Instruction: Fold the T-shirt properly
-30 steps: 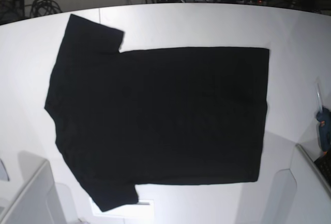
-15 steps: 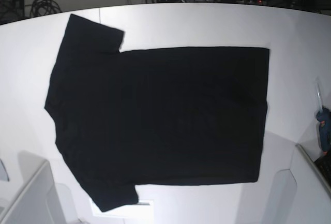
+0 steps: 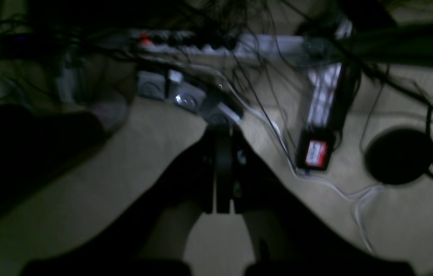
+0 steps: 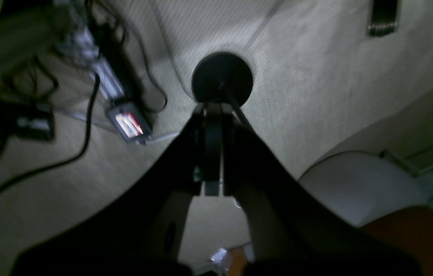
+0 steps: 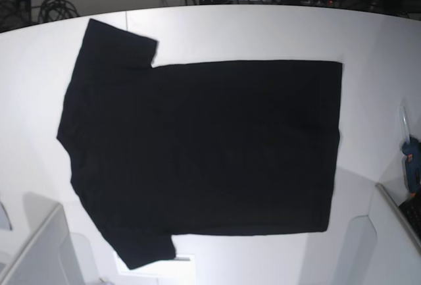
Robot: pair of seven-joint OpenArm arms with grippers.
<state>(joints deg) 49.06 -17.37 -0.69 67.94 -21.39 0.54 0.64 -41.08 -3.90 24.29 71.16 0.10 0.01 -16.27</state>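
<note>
**Both arms lifting clear, shirt untouched and flat**

The left gripper [image 3: 218, 168] has its jaws pressed together on nothing, and its camera looks past them at a carpeted floor strewn with cables and a power strip [image 3: 239, 44]. The right gripper [image 4: 212, 153] is likewise closed and empty, pointing at the floor and a round black stand base [image 4: 222, 78].

In the base view, the pale gripper parts that showed along the top edge a second ago have drawn almost out of frame. The T-shirt [image 5: 204, 150] has not shifted: it lies spread flat, plain black side up, across the white table [image 5: 368, 35], collar end toward that view's left and hem toward its right.

Folding has likely not begun; neither arm is near the cloth.
</note>
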